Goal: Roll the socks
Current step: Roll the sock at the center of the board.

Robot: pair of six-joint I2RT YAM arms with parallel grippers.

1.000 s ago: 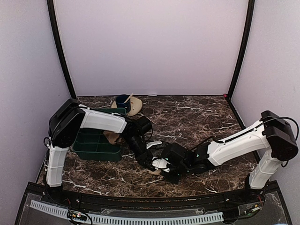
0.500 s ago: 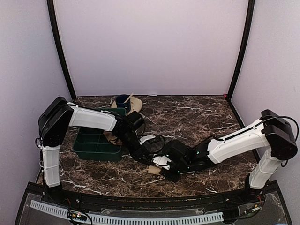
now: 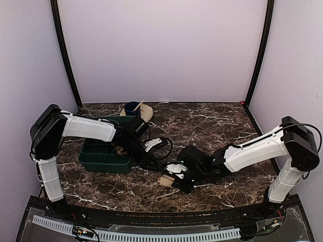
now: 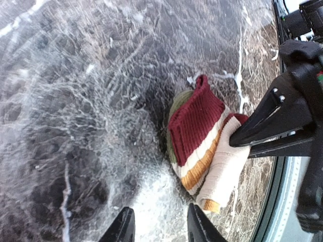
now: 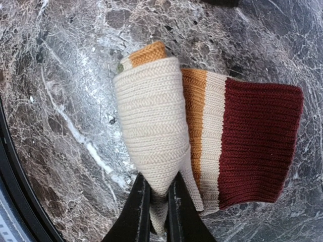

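My right gripper (image 5: 156, 190) is pinched tight on the sock (image 5: 212, 136). Its two black fingers are closed on the lower edge of the cream roll, with cloth squeezed between them. The sock lies on the marble table (image 3: 212, 126) near the front edge, about midway between my two bases. Its cream foot is rolled into a short cone, and the orange, white and dark red cuff bands lie flat beside the roll. The left wrist view shows an olive layer under the cuff. My left gripper (image 4: 160, 226) stands open with nothing between its fingers, near the sock's cuff end and not touching it. My left arm reaches across in front of the green tray (image 3: 101, 166), which sits on the left side of the table. A beige saucer (image 3: 146, 114) with a blue cup (image 3: 132, 108) stands at the back edge
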